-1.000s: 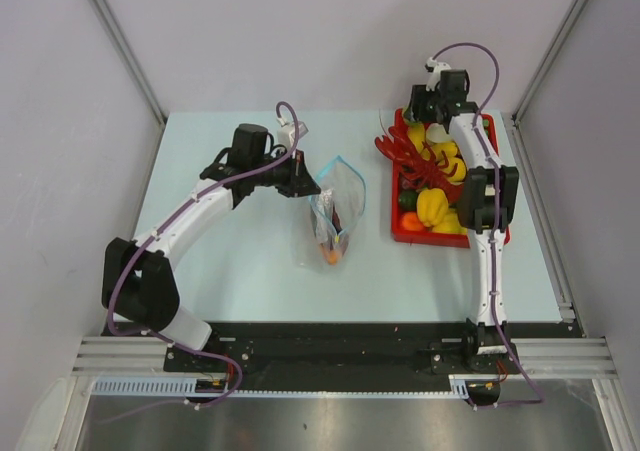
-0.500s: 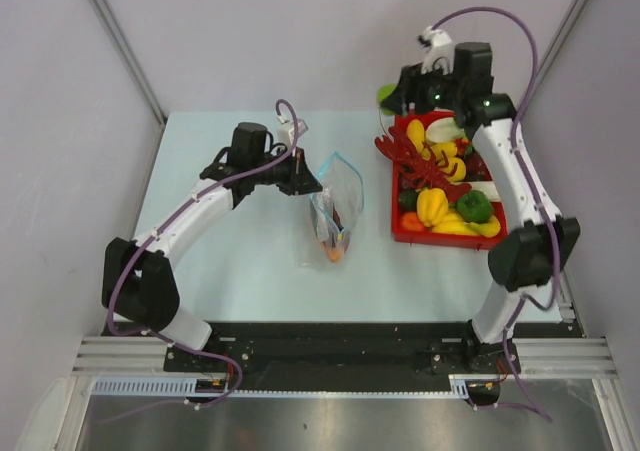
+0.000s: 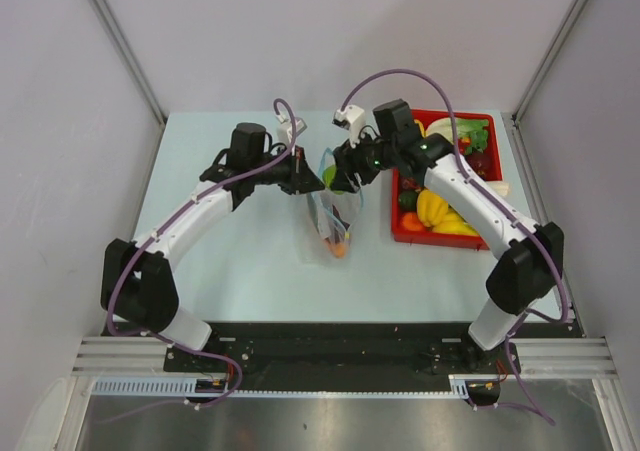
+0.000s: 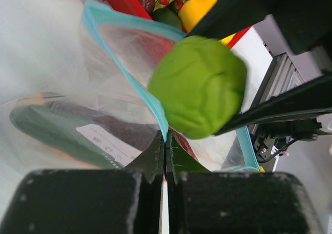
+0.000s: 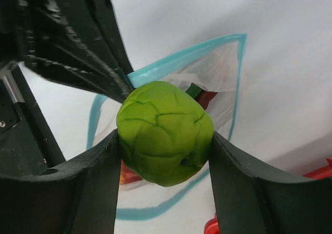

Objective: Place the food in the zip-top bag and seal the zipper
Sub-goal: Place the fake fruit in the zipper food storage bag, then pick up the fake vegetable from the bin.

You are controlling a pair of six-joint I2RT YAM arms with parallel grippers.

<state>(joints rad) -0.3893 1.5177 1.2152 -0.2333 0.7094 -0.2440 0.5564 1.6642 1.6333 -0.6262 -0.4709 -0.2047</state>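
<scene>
The jaws of the right gripper (image 5: 165, 140) stand about halfway apart, clamped on either side of a glossy, lumpy green round fruit (image 5: 163, 125) of plastic, which fills the gap between the black fingers (image 5: 93, 177). The jaws of the left gripper (image 4: 165, 147) are pressed fully together. They pinch the thin light blue zipper (image 4: 140, 84) strip on one lip of the clear, floppy plastic zip-top bag (image 4: 124, 44) and hold that lip up so the mouth gapes.

The fruit hangs right at the mouth, not yet inside. Within the bag lie a dark green plastic cucumber (image 4: 46, 125) and something orange (image 3: 338, 250) near the bottom, so the filling looks partly done. The red rectangular tray (image 3: 398, 235), near the bag on the pale table (image 3: 230, 261), holds more toys, among them a yellow plastic pepper (image 3: 432, 207). As I judge it, the fruit has to be let go, the remaining food carried across and the zipper pressed closed. No sealing has begun.
</scene>
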